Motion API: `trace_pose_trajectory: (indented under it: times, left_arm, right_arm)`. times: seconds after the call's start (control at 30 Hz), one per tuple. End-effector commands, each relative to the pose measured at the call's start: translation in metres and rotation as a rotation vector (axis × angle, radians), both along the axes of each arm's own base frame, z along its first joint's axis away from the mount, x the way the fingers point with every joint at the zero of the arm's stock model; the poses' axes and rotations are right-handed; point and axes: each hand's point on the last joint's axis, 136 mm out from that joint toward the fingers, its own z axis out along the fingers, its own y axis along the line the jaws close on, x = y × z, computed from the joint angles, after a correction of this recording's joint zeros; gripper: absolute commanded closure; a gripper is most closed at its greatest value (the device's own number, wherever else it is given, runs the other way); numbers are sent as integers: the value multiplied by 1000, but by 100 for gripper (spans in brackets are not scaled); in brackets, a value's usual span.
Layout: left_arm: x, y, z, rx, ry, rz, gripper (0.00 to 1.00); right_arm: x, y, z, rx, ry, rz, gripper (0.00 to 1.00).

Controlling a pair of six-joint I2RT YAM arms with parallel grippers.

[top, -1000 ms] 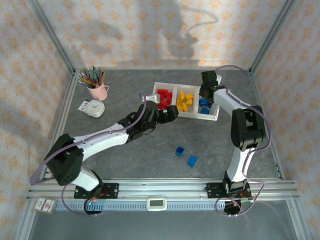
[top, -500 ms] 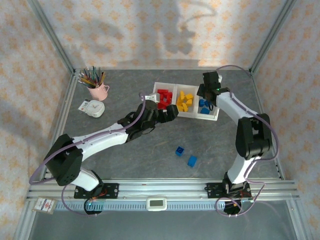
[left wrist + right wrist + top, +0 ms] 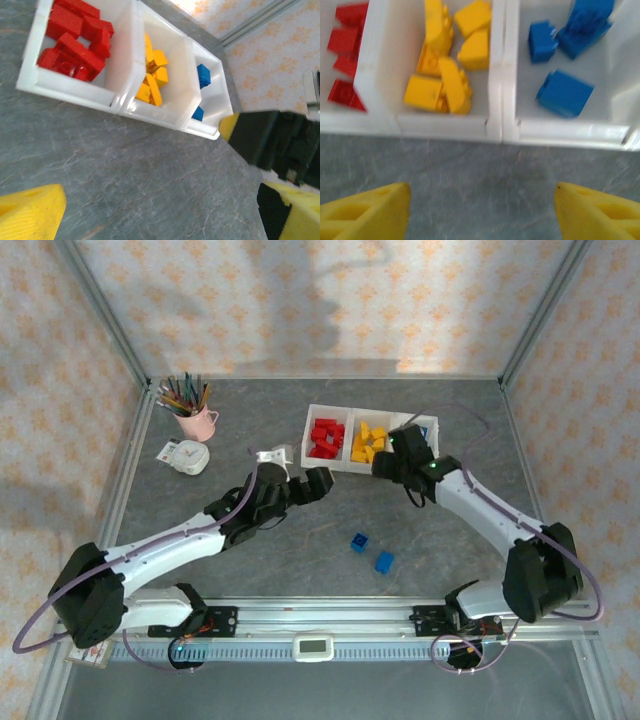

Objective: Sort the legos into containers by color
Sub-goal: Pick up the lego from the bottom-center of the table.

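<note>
The white three-bin tray [image 3: 308, 430] stands at the back centre. Red bricks [image 3: 324, 437] fill its left bin and yellow bricks [image 3: 367, 443] its middle bin. The right bin holds blue bricks [image 3: 565, 92]. Two loose blue bricks [image 3: 359, 542] [image 3: 384, 562] lie on the table nearer the bases. My left gripper [image 3: 320, 483] hovers open in front of the tray's left end, with bare table between its yellow fingers [image 3: 30, 212]. My right gripper [image 3: 386, 466] is open and empty just before the tray's front rim [image 3: 495, 131], at the yellow/blue divider.
A pink mug of pencils [image 3: 196, 420] and a small white clock [image 3: 186, 456] stand at the back left. Metal frame posts run along both sides, and a rail [image 3: 320, 615] with a white device [image 3: 313, 646] crosses the near edge.
My right gripper has swung from over the blue bin down and left to the tray's front rim. The left arm has drawn back slightly toward the near left.
</note>
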Motion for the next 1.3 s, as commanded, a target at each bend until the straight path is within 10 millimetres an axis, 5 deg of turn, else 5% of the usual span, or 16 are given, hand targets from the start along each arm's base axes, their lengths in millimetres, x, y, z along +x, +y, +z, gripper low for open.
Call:
trace_pose_trajectory:
  times: [0.0,0.27,0.57,1.27]
  left_arm:
    - [-3,17,-5,-15,14,69,1]
    - [-11,32,-17,-23,28,116,1]
    - [-13,35,-22,-20,40,125,1]
    - [-16,32,-26,-11,57,101,1]
  right_arm:
    - [-36,5,-22,-8,98,13,23]
    - [-88,50,-61,48,225,142,19]
    - [-129,74,-88,77,307,103,18]
    - [-125,91,-103,19,274,91,51]
